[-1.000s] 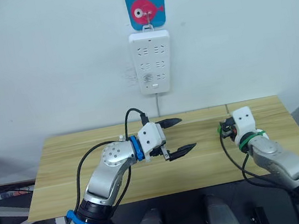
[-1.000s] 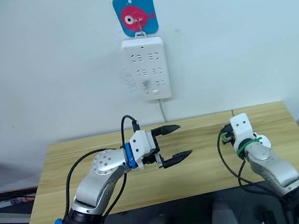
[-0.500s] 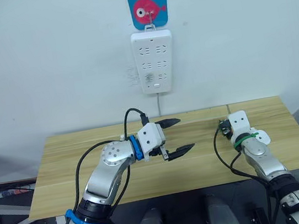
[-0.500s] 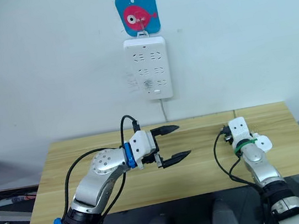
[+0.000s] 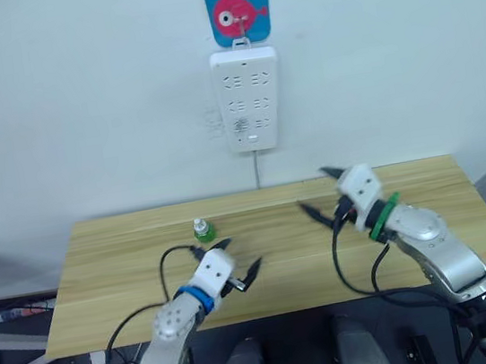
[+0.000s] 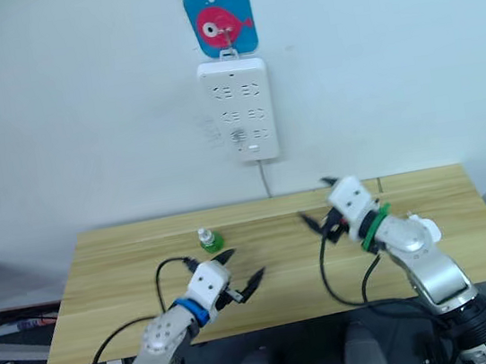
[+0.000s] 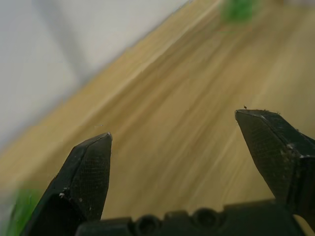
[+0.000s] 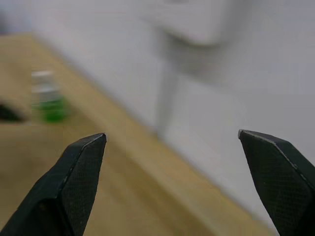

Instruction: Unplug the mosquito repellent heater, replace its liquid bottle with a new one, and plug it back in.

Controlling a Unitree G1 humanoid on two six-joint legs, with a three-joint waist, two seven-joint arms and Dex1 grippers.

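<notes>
Left end effector (image 5: 236, 258) open, green bottle (image 5: 202, 231) just beyond.

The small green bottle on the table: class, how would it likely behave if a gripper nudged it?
The green bottle stands upright, taller than wide, so a nudge near its white cap would probably tip it. It looks small, likely light, so it may slide on the smooth wooden table.

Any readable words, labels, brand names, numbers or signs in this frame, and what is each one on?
No readable text anywhere.
Blue hook plaque on the wall: a pink fish picture, no words.
White power strip: socket holes and a small mark low on its face, too small to read.
Small green bottle on the wooden table: any label is too small to read.
</notes>
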